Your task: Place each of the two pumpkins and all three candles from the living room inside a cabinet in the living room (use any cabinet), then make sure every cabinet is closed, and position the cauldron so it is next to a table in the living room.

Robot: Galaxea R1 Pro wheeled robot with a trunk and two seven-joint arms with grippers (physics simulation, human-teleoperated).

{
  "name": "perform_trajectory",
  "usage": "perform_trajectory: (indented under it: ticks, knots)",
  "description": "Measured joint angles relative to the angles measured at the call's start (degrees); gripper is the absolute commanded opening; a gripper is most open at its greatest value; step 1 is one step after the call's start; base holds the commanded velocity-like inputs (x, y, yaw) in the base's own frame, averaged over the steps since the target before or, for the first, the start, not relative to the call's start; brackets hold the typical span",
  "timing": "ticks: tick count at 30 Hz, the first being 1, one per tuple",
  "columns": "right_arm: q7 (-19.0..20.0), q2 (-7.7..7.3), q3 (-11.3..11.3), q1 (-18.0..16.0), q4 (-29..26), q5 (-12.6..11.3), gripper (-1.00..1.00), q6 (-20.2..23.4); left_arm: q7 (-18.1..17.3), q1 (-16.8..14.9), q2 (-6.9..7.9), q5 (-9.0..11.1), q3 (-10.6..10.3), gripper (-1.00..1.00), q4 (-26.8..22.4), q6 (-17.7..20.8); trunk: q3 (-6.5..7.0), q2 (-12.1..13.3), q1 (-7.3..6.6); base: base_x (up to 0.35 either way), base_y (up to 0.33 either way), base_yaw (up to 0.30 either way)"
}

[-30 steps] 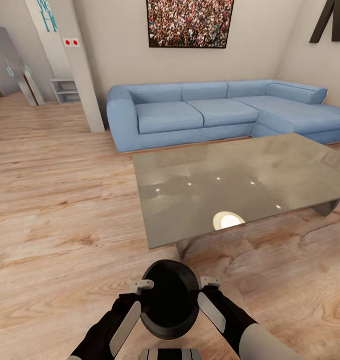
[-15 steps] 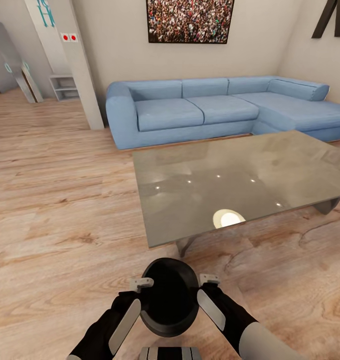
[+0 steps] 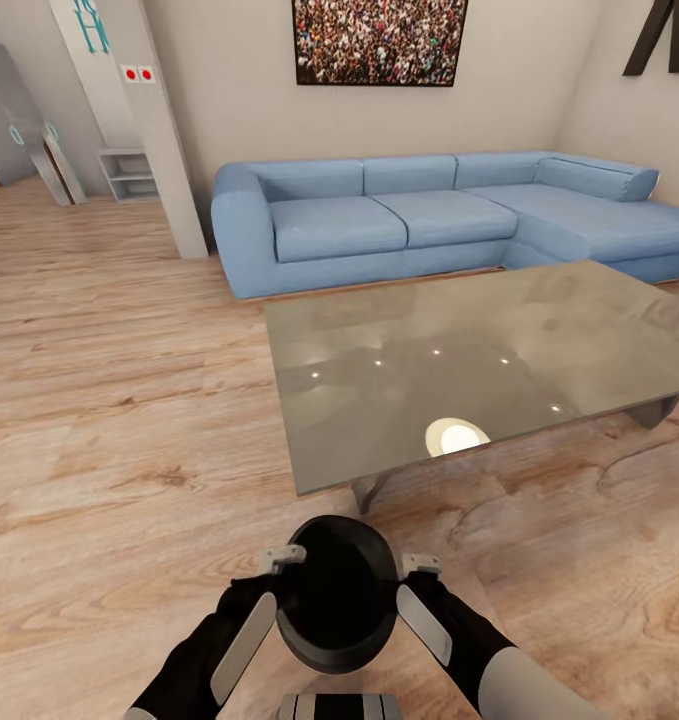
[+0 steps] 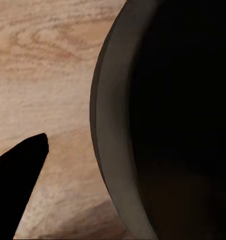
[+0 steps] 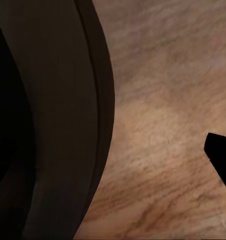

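The black cauldron (image 3: 339,595) sits between the two arms, low over the wood floor (image 3: 109,440). The left gripper (image 3: 281,560) is at its left rim and the right gripper (image 3: 419,566) at its right rim, both equally near. Whether each claw pinches the rim or just presses on it cannot be told. The pot looks dark and empty inside. The glass table (image 3: 479,350) lies just ahead, so the pot seems nearly in place.
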Motion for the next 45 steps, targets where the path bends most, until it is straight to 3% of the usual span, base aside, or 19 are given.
perform_trajectory:
  ticks: [10, 22, 45]
  knots:
    - [0.0, -0.02, 0.0, 0.0, 0.0, -0.01, 1.0, -0.01, -0.01, 0.0, 0.08, 0.01, 0.04, 1.0, -0.64, 0.04, 0.0, 0.0, 0.0, 0.0, 0.0, 0.0]
    - [0.0, -0.01, 0.0, 0.0, 0.08, 0.0, 1.0, -0.01, -0.01, 0.0, -0.05, 0.99, -0.01, 1.0, -0.56, 1.28, 2.65, 0.16, -0.31, 0.0, 0.0, 0.0]
    - [0.01, 0.02, 0.0, 0.0, 0.1, 0.0, 1.0, 0.03, -0.01, 0.0, -0.05, 1.06, -0.01, 1.0, -0.56, 1.32, 7.75, 0.47, -0.9, -0.071, 0.012, 0.0]
